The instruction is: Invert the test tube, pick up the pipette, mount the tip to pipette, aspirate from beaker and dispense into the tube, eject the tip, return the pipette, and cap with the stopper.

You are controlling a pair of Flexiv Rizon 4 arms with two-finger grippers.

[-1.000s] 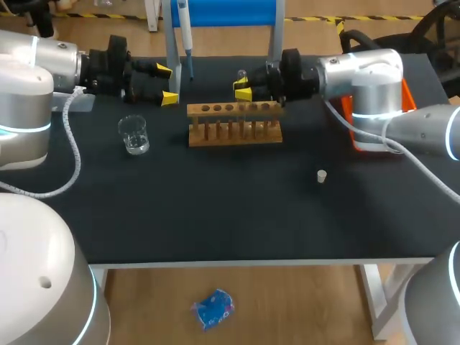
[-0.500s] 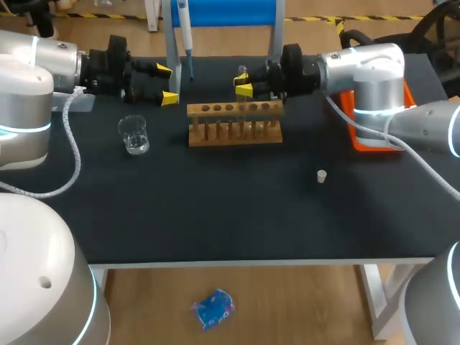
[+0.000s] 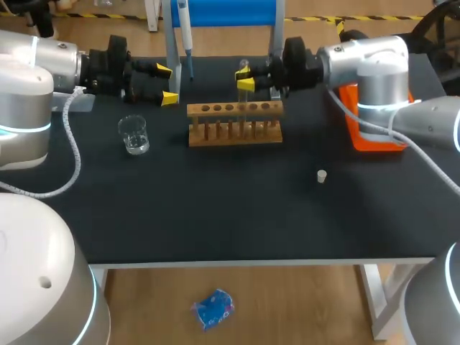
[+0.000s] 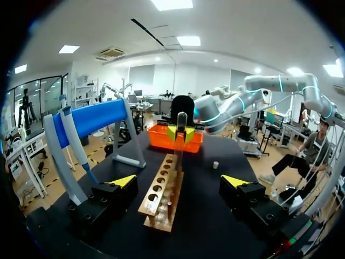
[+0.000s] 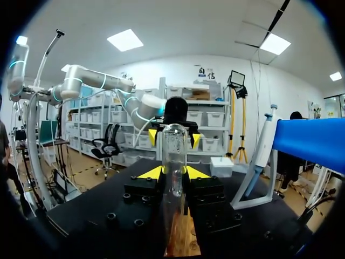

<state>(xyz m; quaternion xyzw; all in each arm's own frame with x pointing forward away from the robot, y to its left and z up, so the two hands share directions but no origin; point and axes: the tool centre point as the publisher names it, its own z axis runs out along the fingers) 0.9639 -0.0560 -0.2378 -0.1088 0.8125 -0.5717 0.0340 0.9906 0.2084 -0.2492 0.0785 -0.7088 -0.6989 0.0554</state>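
The right hand (image 5: 174, 172) is closed on a clear glass test tube (image 5: 173, 144), with one yellow-tipped finger pressing each side towards its upper end. The tube stands upright and its upper end looks rounded. Its lower end runs down to the top board of the long wooden rack with a row of holes (image 3: 234, 121), at a hole right of the rack's middle. Whether it is free of that hole I cannot tell.

The right arm comes in level from the rack's right, its wrist horizontal and the hand pointing left above the rack's rear edge. The left arm lies level too, coming in from the rack's left. The left hand (image 3: 167, 84) points right at the rack, its fingers spread wide with nothing between them, just off the rack's left end and a little behind it.

A blue-topped stand on grey legs (image 3: 228, 11) is behind the rack, and a white and blue pipette (image 3: 185, 25) hangs on it. A small clear glass beaker (image 3: 134, 134) stands left of the rack, slightly forward. A small white stopper (image 3: 322, 176) sits to the front right of the rack on the black bench (image 3: 237, 215). An orange tray (image 3: 368, 123) lies to the rack's right.

Only the head view shows the beaker. The left wrist view looks along the rack's length to the held tube at its far part. The right wrist view looks past the tube to the facing left hand.
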